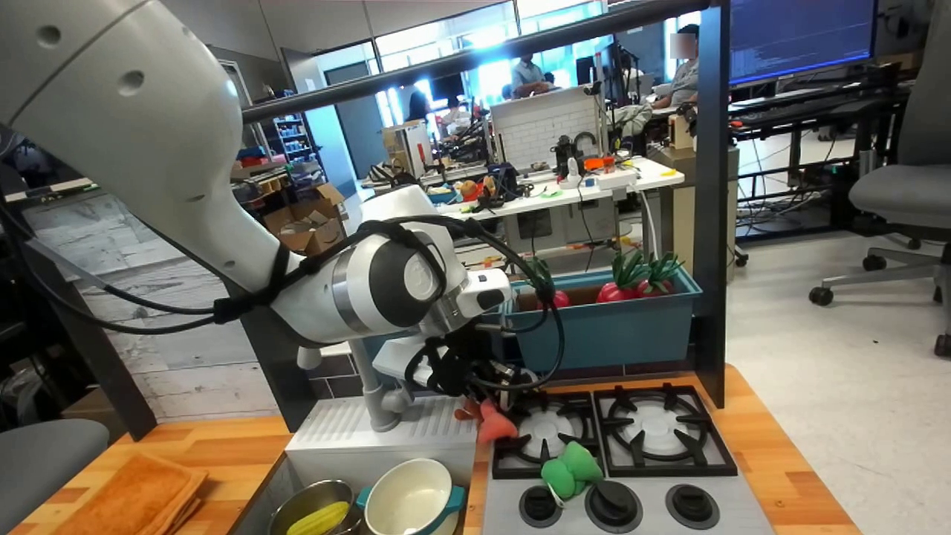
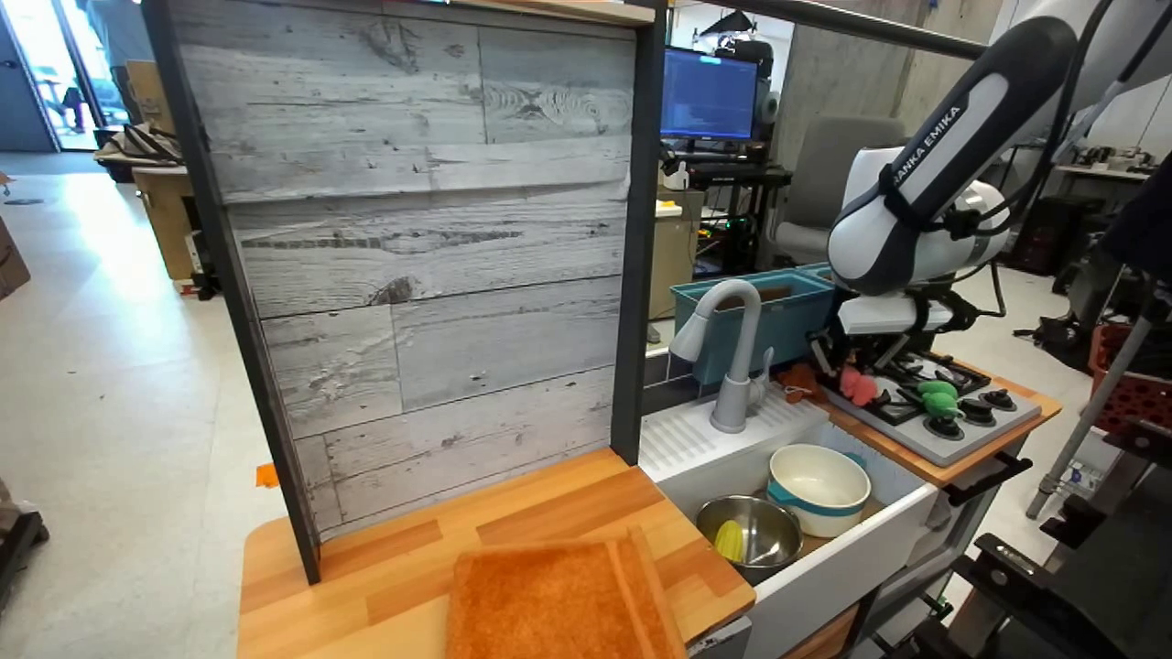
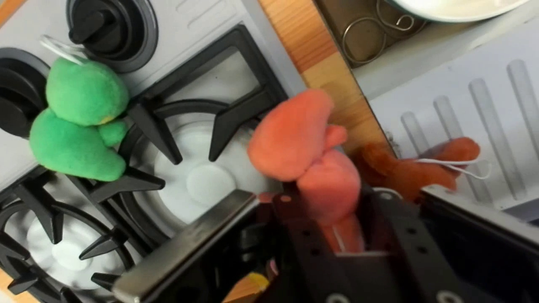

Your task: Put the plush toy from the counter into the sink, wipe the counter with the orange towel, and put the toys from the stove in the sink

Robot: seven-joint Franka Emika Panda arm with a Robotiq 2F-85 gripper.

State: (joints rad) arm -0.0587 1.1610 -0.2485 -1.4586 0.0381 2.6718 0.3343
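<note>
At left, the counter, of planked wood, bears the orange towel, folded and lying flat. To its right is set the sink, a pale rectangular basin holding two vessels: a steel bowl, in which the yellow plush toy rests, and, just right of it, a white pot with teal handles. The faucet stands upright on a ridged ledge along the basin's far side. Across the right edge of this ledge and the adjoining wooden strip lies a dark orange toy. Next comes the gripper, clasping the red-orange toy, its jaws close on either side of the smaller lobe; toy and jaws are situated over the left margin of the stove, and whether the toy also touches the left grate cannot be told. Farther right and nearer, the green toy lies across the near edge of the left grate, just beside the round knobs. On the far side, behind the stove, a teal planter contains red vegetables with green tops.
</note>
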